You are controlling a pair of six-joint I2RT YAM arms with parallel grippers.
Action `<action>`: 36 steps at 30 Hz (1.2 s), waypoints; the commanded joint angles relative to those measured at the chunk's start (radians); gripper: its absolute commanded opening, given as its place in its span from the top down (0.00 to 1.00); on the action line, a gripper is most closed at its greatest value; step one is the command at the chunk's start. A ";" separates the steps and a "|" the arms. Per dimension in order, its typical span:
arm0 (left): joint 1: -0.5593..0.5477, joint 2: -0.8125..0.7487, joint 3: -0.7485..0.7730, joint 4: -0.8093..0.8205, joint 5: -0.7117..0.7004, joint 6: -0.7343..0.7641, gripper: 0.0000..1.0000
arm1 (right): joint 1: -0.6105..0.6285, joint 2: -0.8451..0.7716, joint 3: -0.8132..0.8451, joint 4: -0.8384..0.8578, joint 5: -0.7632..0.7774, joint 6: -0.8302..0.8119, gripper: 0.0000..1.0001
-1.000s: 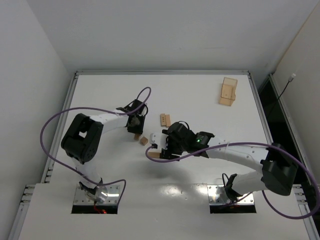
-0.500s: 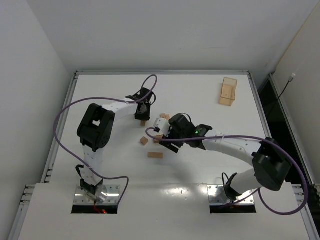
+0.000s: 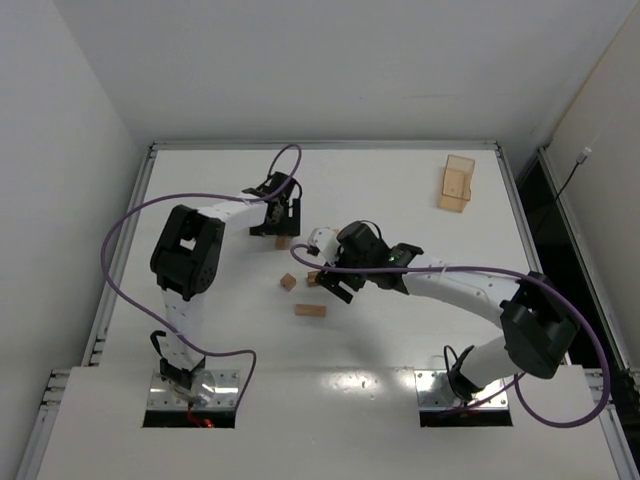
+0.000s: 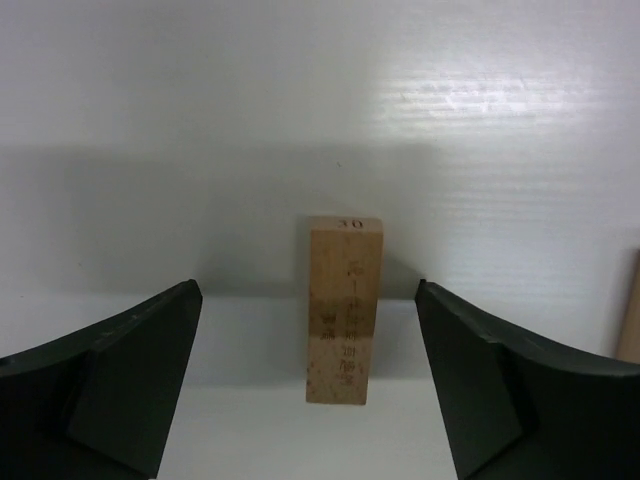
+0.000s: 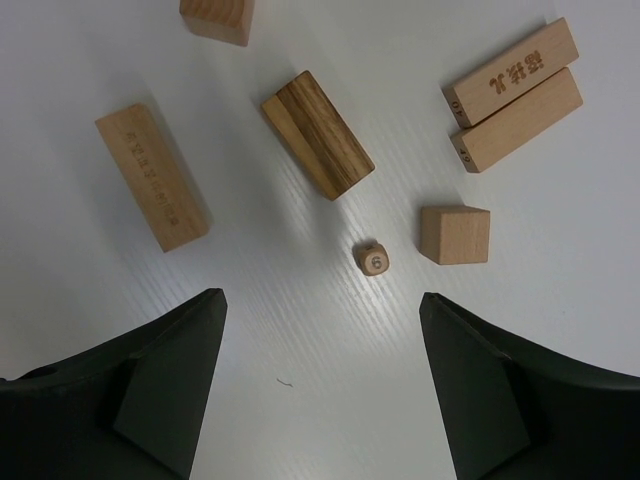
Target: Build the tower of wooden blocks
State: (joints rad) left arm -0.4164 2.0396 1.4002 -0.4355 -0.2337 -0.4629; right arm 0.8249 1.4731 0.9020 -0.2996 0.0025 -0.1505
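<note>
Left gripper [image 4: 308, 300] open around printed bar [image 4: 344, 310]; bar nearer 3 o'clock side, so your close may skew it. Right gripper [image 5: 322, 300] open; tiny numbered cube [image 5: 373, 260] at 1 o'clock, easily knocked.

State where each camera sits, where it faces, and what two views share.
Top external: above, behind the bases, facing down at the table; left arm, right arm visible.
Left wrist: on the left arm, facing one block between open left fingers.
Right wrist: on the right arm, facing down at scattered blocks past open right fingers.
Shared: top external and right wrist both show the bar nearest the bases.
</note>
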 commanded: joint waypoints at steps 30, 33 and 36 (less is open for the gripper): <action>0.496 -0.590 -0.141 -0.075 0.022 0.046 0.01 | 0.204 0.295 0.199 -0.064 -0.346 -0.463 0.42; 0.521 -0.602 -0.167 -0.075 0.056 0.036 0.01 | 0.204 0.338 0.238 -0.073 -0.355 -0.454 0.43; 0.542 -0.613 -0.176 -0.066 0.066 0.036 0.01 | 0.195 0.372 0.287 -0.108 -0.380 -0.439 0.46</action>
State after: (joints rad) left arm 0.1078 1.4712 1.2278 -0.5068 -0.2081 -0.4240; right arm 1.0302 1.8240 1.1194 -0.3637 -0.2958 -0.5838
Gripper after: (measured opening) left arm 0.992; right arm 0.549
